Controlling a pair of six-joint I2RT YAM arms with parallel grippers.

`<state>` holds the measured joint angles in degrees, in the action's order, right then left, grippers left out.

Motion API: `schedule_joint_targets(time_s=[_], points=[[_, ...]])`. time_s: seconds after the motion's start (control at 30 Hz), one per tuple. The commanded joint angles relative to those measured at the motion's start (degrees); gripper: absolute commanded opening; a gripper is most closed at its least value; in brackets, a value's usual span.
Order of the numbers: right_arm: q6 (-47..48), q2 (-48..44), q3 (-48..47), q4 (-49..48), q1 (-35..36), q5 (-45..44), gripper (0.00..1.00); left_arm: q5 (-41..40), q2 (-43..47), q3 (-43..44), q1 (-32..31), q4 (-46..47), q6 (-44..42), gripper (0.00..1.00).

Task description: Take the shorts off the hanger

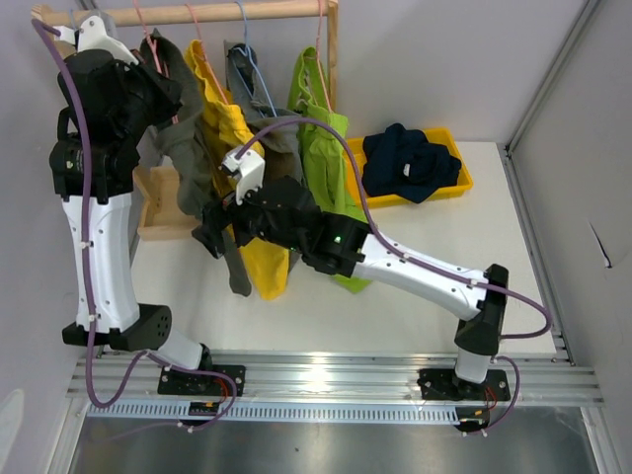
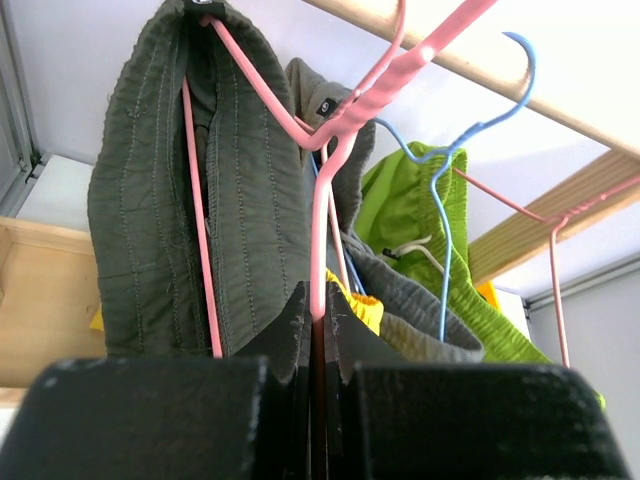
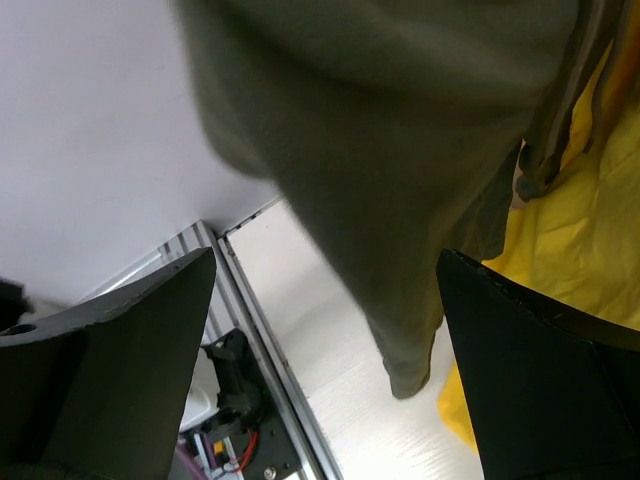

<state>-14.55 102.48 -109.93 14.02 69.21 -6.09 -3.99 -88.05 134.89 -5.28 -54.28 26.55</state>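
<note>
Well, the left hand point(image 2: 318, 305) is pinched tight on the stem of a pink wire hanger point(image 2: 320, 230), up at about eleven o'clock where the round wooden rail point(image 1: 247, 12) runs. Draped over that hanger are the dark olive-grey cloth shorts point(image 2: 150, 200), with one leg hanging down toward the white counter point(image 1: 474, 227). The right hand point(image 3: 325, 258) sits low at that leg with its fingers point(image 3: 130, 350) spread wide and the olive cloth between them. I can't tell whether either finger touches it. At three o'clock of the olive pair hang the yellow cloth shorts point(image 1: 232, 123), then the mid grey shorts point(image 1: 245, 74) on a blue wire hanger point(image 2: 480, 130), then the lime green shorts point(image 1: 321, 128). The navy blue shorts point(image 1: 407, 163) lie heaped in a shallow yellow plastic tray point(image 1: 462, 178) at two o'clock on the counter, off the rail.
</note>
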Motion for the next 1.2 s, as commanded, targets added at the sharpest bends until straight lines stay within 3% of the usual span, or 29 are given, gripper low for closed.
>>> schedule_joint_targets(time_s=[0.0,0.1,0.17,0.2,0.23,0.37,0.43,0.53,0.7,0.9,1.0,1.17], points=[[1.3,3.0,-5.6,-5.8,0.0,-3.3,0.99,1.9,4.5,-1.3,-0.4,5.2,0.8,0.0],[2.6,6.2,-8.2,-7.3,0.0,-5.2,0.98,2.1,5.5,-2.8,-0.3,5.2,1.1,0.0],[3.0,7.3,-8.4,-9.5,-0.1,-5.4,0.79,2.1,6.0,-3.4,-0.4,5.2,1.3,0.0],[3.1,7.5,-8.3,-10.0,0.0,-5.3,0.56,2.1,6.7,-4.7,-0.3,5.5,1.3,0.0],[3.3,7.4,-8.0,-10.2,0.1,-5.4,0.02,2.1,7.0,-5.1,-0.3,5.7,1.3,0.0],[4.3,2.2,1.5,-13.2,4.9,-9.9,0.0,1.4,6.9,-4.5,-0.3,5.2,-0.4,0.0],[4.2,-3.9,12.3,-16.4,8.1,-13.9,0.0,-0.8,6.0,-2.1,-0.3,3.9,-2.3,0.0],[-0.4,-10.9,25.8,-20.9,14.8,-22.2,0.0,-4.0,5.3,-0.9,-0.2,3.2,-4.3,0.0],[-7.5,-14.5,37.9,-22.5,25.9,-35.8,0.0,-7.3,5.1,-0.9,0.1,3.3,-6.7,0.0],[-11.7,-12.0,37.3,-20.4,25.7,-36.8,0.0,-6.3,6.2,-2.5,0.1,2.8,-6.1,0.0],[-7.6,-10.5,33.3,-21.1,23.2,-35.2,0.0,-2.8,8.2,-4.4,0.0,1.0,-4.7,0.0],[2.3,-5.2,20.7,-19.7,12.3,-28.6,0.0,2.4,15.2,-11.2,-0.1,-6.4,1.1,0.0]])
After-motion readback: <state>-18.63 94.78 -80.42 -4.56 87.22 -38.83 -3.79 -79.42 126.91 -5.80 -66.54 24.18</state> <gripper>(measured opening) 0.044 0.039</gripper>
